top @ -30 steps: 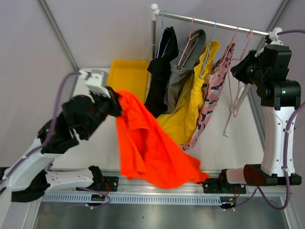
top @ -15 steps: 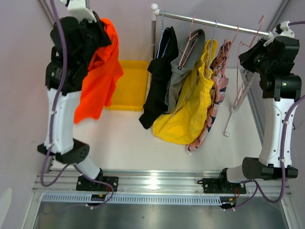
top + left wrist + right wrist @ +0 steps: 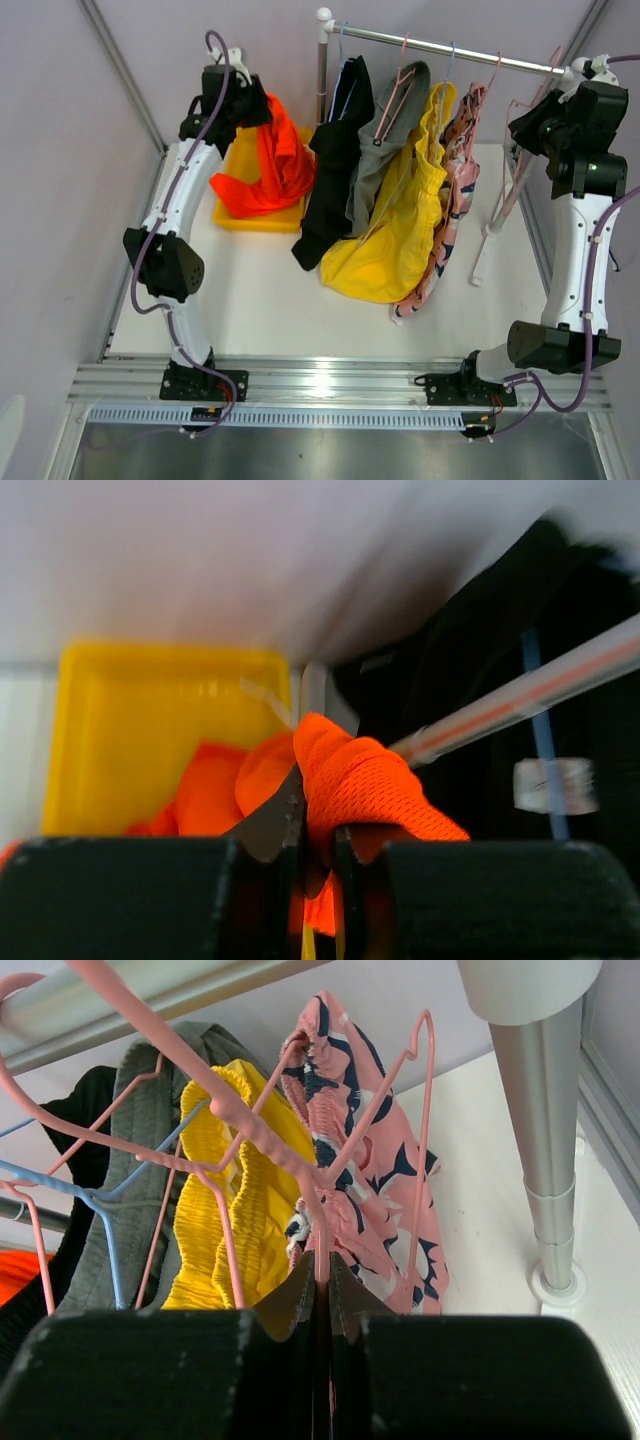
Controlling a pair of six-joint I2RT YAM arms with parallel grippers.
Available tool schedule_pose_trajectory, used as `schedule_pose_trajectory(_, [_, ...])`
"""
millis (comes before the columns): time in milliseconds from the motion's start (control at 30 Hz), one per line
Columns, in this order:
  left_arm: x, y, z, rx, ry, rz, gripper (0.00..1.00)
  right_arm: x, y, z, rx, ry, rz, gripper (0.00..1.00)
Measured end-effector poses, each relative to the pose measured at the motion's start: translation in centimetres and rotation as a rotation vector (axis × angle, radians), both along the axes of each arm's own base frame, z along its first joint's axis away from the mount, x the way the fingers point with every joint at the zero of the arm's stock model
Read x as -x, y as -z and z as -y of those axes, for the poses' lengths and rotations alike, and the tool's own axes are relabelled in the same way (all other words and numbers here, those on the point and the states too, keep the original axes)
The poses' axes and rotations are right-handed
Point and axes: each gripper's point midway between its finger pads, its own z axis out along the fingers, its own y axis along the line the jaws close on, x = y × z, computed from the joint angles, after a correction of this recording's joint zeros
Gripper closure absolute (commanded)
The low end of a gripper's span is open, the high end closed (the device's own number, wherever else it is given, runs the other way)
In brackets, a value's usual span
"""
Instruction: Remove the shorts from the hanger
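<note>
A yellow bin [image 3: 240,155] sits on the white table [image 3: 260,300] beside a rack [image 3: 450,47].

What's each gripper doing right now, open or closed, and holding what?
Left gripper: opening, letting go of the orange-red shorts.
Right gripper: closed on the wire of a pink hanger.

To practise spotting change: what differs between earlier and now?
The left gripper swung the orange-red shorts from the front back into the yellow tray, now letting go of them. The right gripper stayed shut on the pink hanger; black shorts, grey shorts, yellow shorts and pink patterned shorts stayed hanging.
</note>
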Motion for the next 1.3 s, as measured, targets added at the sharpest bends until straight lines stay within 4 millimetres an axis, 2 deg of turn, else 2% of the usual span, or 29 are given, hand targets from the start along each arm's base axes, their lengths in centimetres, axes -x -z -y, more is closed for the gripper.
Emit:
schedule_pose_trajectory(33, [0.1, 2.4, -0.1, -0.011, -0.009, -0.049, 0.14, 0.0, 0.0, 0.0, -0.001, -0.002, 0.001, 1.00])
schedule_pose_trajectory(67, [0.2, 4.7, -0.3, -0.015, -0.019, -0.103, 0.01, -0.1, 0.0, 0.0, -0.001, -0.003, 0.003, 1.00])
schedule_pose_trajectory(133, [0.5, 7.8, -0.4, -0.015, -0.033, -0.175, 0.01, -0.1, -0.2, -0.1, -0.001, -0.008, 0.009, 1.00])
schedule_pose_trajectory(233, [2.4, 11.3, -0.9, -0.021, -0.049, -0.251, 0.01, -0.2, -0.2, 0.0, -0.002, -0.008, 0.011, 1.00])
schedule_pose_trajectory(300, [5.5, 13.5, -1.4, -0.026, -0.056, -0.300, 0.01, -0.6, -0.3, 0.2, -0.002, -0.005, 0.014, 1.00])
schedule_pose_trajectory(367, [9.1, 14.9, -1.9, -0.023, -0.058, -0.330, 0.01, -1.2, 0.0, 0.3, -0.006, -0.001, 0.015, 1.00])
schedule_pose_trajectory(433, [11.7, 14.8, -2.0, -0.015, -0.052, -0.328, 0.01, -1.9, 0.4, 0.5, -0.009, -0.001, 0.017, 1.00])
schedule_pose_trajectory(500, [13.5, 13.3, -1.9, 0.000, -0.043, -0.287, 0.01, -2.4, 1.5, 0.6, -0.013, -0.002, 0.003, 1.00])
schedule_pose_trajectory(600, [15.0, 10.3, -1.5, 0.017, -0.024, -0.209, 0.01, -2.9, 3.6, 0.6, -0.021, -0.004, -0.039, 1.00])
schedule_pose_trajectory(733, [16.7, 6.8, -0.7, 0.031, 0.009, -0.118, 0.01, -3.1, 4.4, 0.6, -0.037, -0.005, -0.037, 0.98])
schedule_pose_trajectory(767, [17.0, 6.3, -0.7, 0.031, 0.015, -0.103, 0.01, -2.8, 4.4, 0.5, -0.041, -0.005, -0.034, 0.87])
schedule_pose_trajectory(800, [17.4, 5.8, -0.7, 0.029, 0.019, -0.091, 0.01, -2.5, 4.3, 0.5, -0.043, -0.003, -0.031, 0.45])
schedule_pose_trajectory(867, [17.9, 5.4, -0.9, 0.024, 0.021, -0.079, 0.01, -1.4, 4.1, 0.3, -0.048, 0.001, -0.036, 0.03])
schedule_pose_trajectory(1067, [19.6, 7.0, -1.5, -0.008, 0.026, -0.111, 0.01, 3.4, 1.0, 0.3, -0.014, 0.040, 0.006, 0.01])
schedule_pose_trajectory(1233, [20.8, 8.0, -1.9, -0.030, 0.034, -0.128, 0.01, 7.2, -3.7, 0.0, 0.010, 0.061, 0.119, 0.01])
schedule_pose_trajectory(1300, [21.2, 8.1, -2.1, -0.036, 0.037, -0.124, 0.01, 8.1, -5.5, -0.4, 0.002, 0.049, 0.170, 0.02])
